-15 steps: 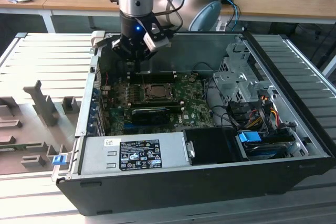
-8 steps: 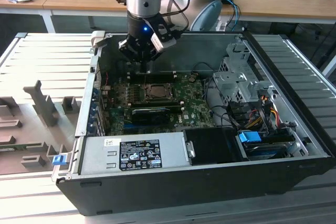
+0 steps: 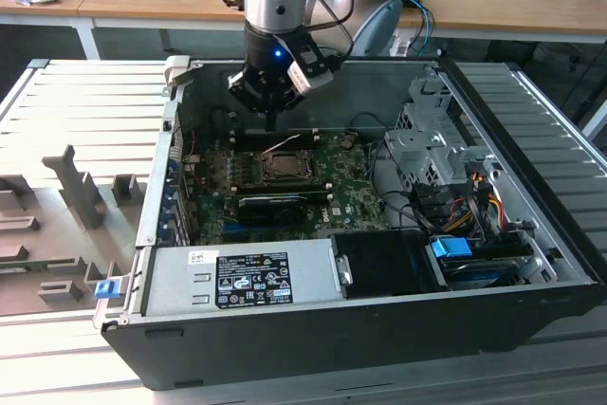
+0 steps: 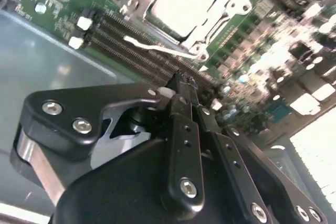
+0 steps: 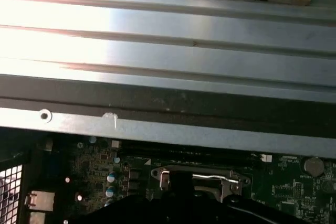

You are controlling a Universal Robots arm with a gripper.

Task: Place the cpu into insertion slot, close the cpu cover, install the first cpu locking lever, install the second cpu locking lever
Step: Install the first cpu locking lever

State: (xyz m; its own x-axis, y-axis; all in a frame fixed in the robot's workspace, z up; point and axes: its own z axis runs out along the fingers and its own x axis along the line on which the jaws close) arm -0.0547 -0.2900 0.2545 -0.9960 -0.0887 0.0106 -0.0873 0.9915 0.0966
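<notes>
I have the gripper [image 3: 272, 119] hanging inside the open computer case [image 3: 531, 320], above the rear strip of the motherboard [image 3: 353, 198] and close to the case's back wall. In the second wrist view its black fingers [image 4: 185, 109] come together to a narrow tip with nothing clamped between them, so I read them as closed and empty.

Just ahead of the gripper and below it sits the socket. The cpu [image 4: 181, 1] lies flat in the insertion slot, its pale metal top showing through the window of the cpu cover [image 4: 231, 8], which lies down around it. In the exterior view the cpu [image 3: 284, 165] is just beyond the gripper tip toward the case front.

A thin silvery locking lever [image 4: 160, 50] runs along the socket edge nearest the gripper, between the fingertip and the cover; I cannot tell whether it is latched. In the first wrist view the same lever [image 5: 212, 178] shows beneath the case's metal rim [image 5: 157, 129]
</notes>
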